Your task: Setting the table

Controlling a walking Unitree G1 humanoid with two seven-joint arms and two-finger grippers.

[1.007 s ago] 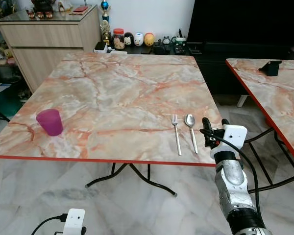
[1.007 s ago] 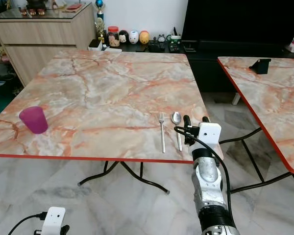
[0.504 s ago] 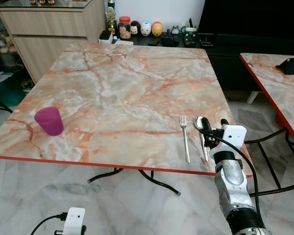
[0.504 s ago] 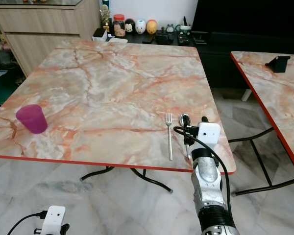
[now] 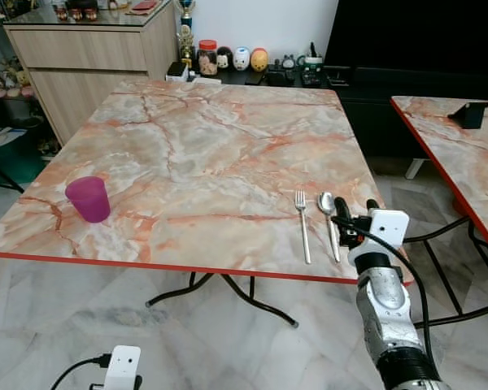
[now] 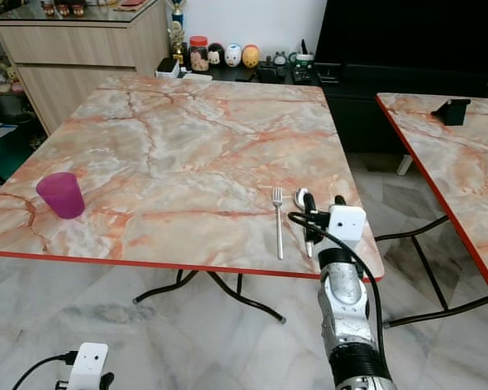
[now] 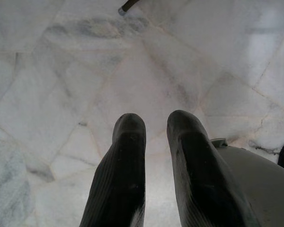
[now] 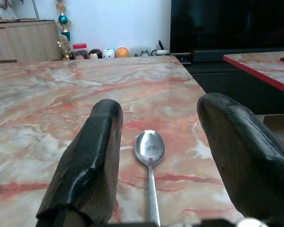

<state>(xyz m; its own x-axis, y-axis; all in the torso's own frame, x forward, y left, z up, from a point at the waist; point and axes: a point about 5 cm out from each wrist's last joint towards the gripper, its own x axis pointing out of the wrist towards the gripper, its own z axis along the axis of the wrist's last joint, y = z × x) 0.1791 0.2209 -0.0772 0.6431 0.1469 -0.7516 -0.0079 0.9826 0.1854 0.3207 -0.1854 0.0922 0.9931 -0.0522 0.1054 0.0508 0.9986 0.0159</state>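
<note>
Right hand (image 8: 154, 156), fingers spread wide, straddles a silver metal spoon (image 5: 328, 218) beside a silver fork (image 5: 302, 221) on the marble-patterned bench (image 5: 203, 154); translucent purple cup (image 5: 89, 199) awaits placing.

marble table (image 5: 211, 146), purple cup (image 5: 89, 199), fork (image 5: 302, 226), spoon (image 5: 329, 221)
</note>
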